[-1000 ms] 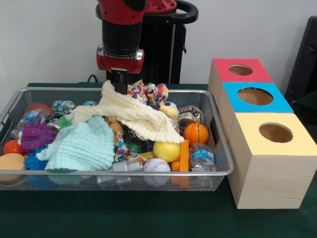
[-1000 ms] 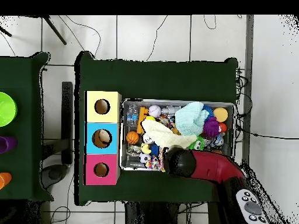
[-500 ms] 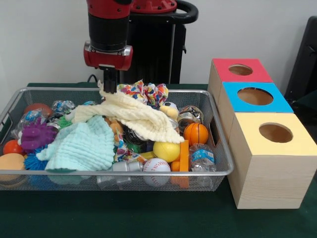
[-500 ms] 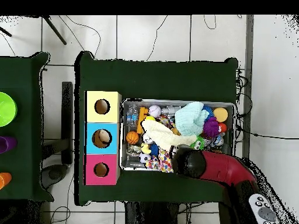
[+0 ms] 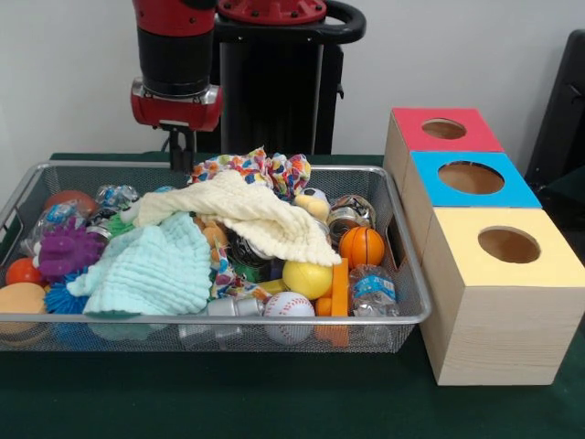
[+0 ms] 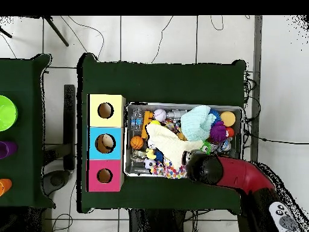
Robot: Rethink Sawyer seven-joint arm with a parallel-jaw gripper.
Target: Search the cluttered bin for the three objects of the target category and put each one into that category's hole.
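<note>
Dark green cloth covers the table holding the wire-mesh bin (image 5: 402,274). Sawyer's gripper (image 5: 181,154) hangs above the bin's far rim; it is closed. One clear bottle (image 5: 373,291) stands at the bin's near corner beside the yellow-topped box (image 5: 512,302), diagonally across the bin from the gripper, well apart from it.

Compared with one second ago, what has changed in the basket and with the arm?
The claw slid toward the picture's left in the front view, along the basket's far rim. The cream cloth's raised corner dropped flat, uncovering more floral fabric. The other objects stayed put.
</note>
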